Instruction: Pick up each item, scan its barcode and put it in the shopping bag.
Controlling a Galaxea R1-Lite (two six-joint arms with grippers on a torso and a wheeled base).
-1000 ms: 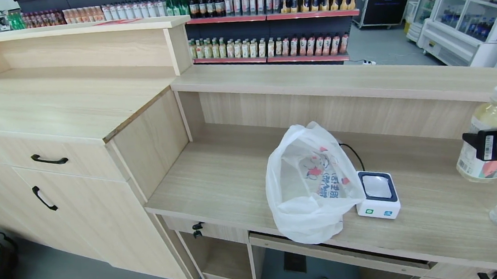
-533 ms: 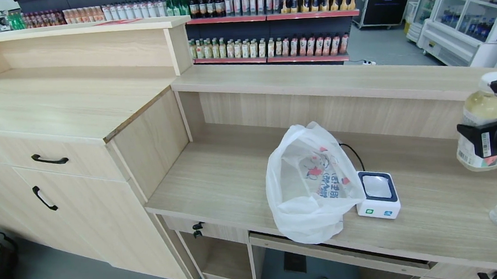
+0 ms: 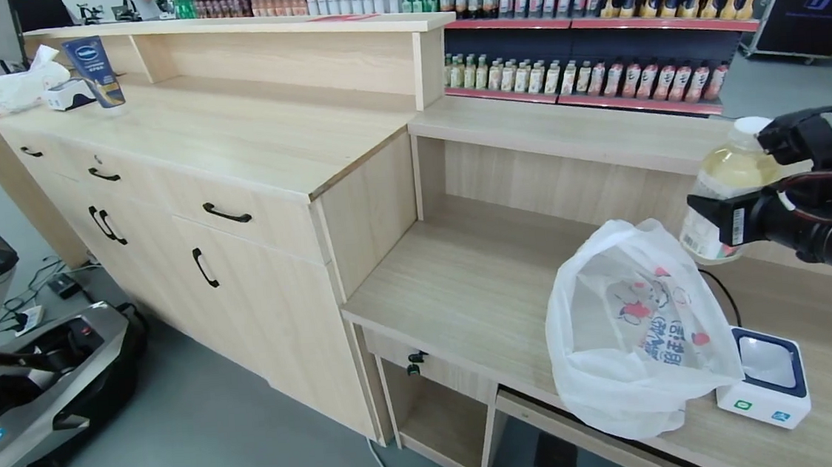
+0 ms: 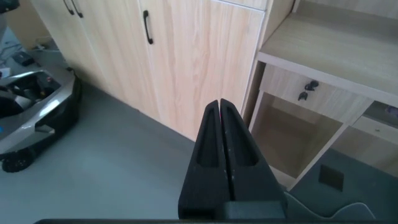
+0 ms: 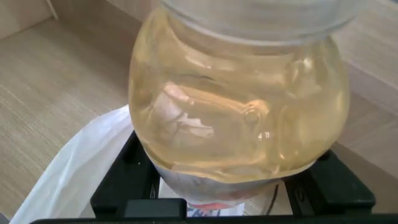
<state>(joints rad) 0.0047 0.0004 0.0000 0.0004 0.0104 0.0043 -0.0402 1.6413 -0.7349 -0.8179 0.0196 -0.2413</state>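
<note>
- Right wrist view puts my right gripper (image 5: 236, 186) low on a clear plastic bottle of pale yellow drink (image 5: 239, 106). Its black fingers are spread as wide as the bottle's body and clamp it from both sides.
- From the head view, the right gripper (image 3: 736, 197) holds that bottle (image 3: 724, 168) upright and off the counter. It hangs above the far edge of the white printed plastic shopping bag (image 3: 636, 335).
- My right arm comes in from the right, roughly level, with the wrist behind the bottle.
- The small white scanner with a dark-framed window (image 3: 765, 377) sits on the light wooden counter (image 3: 464, 282), touching the bag's right side. It is below the bottle and nearer to me.
- By my judgement the pick is done for this item, while the drop into the bag is left. The bag looks empty, though its folds hide part of the inside.
- My left gripper (image 4: 222, 155) has its fingers pressed together on nothing and hangs over the grey floor beside the cabinet doors.
</note>
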